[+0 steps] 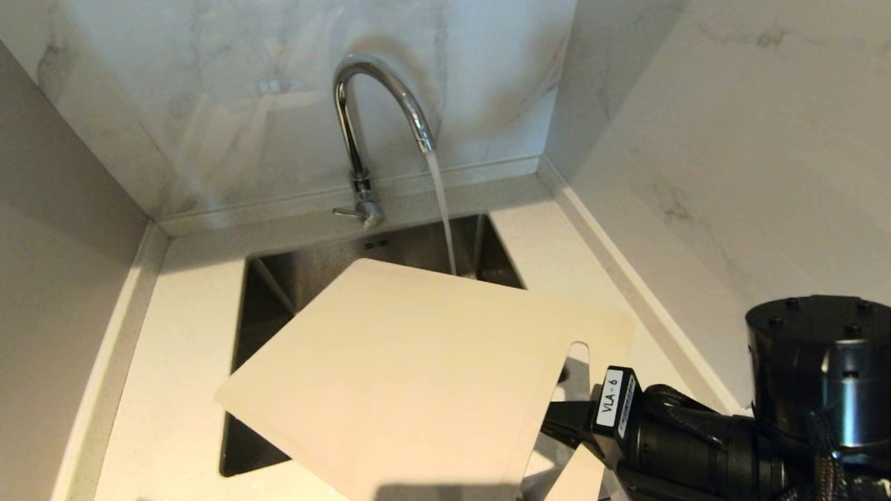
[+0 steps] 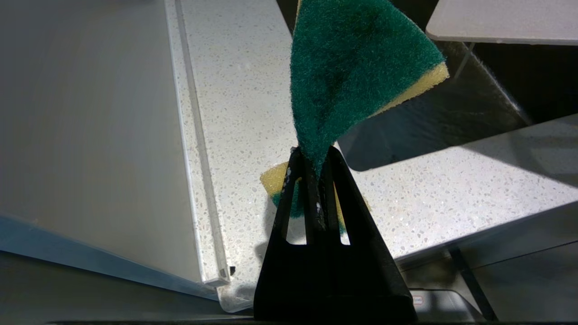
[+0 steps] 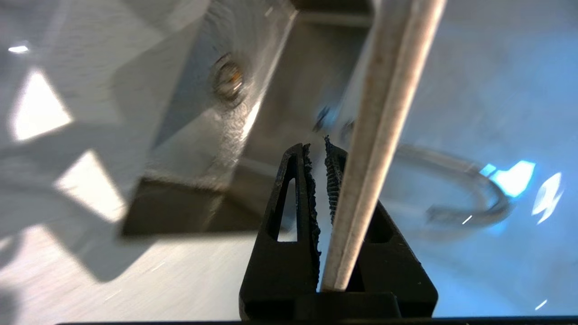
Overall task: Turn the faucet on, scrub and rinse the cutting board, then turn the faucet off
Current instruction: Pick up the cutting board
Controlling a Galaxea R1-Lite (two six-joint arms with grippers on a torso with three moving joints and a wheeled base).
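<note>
A tall shiny chrome gooseneck faucet (image 1: 362,125) is seen at the back of a dark steel sink (image 1: 271,278), which is set in a pale speckled stone desk (image 1: 174,390). A thin stream of water (image 1: 443,216) is poured from the spout into the basin, just behind the far edge of the board; whether the board is touched by it can't be told. The small side lever (image 1: 346,211) at the faucet base is turned out to the left.

A large thin cream-beige plastic cutting board (image 1: 411,376) w/ rounded corners is held tilted over the sink – its far corner is raised toward the stream, its near-left corner hangs over the sink's left rim. The handle slot (image 1: 575,358) lies near the right end, close to the right gripper (image 3: 320,153). In the right wrist view the board's edge (image 3: 384,135) is seen clamped between the black fingers, so the right gripper is closed on the board; the arm is entered from the lower right in the head view.

The left gripper (image 2: 314,155) is kept off to the side above the desk, near the sink's corner – its fingers are pinched tight on a green-and-yellow scrub sponge (image 2: 356,67), which is folded and stuck up beyond the fingertips. A marble-look wall (image 1: 696,139) is seen behind and to the right.
</note>
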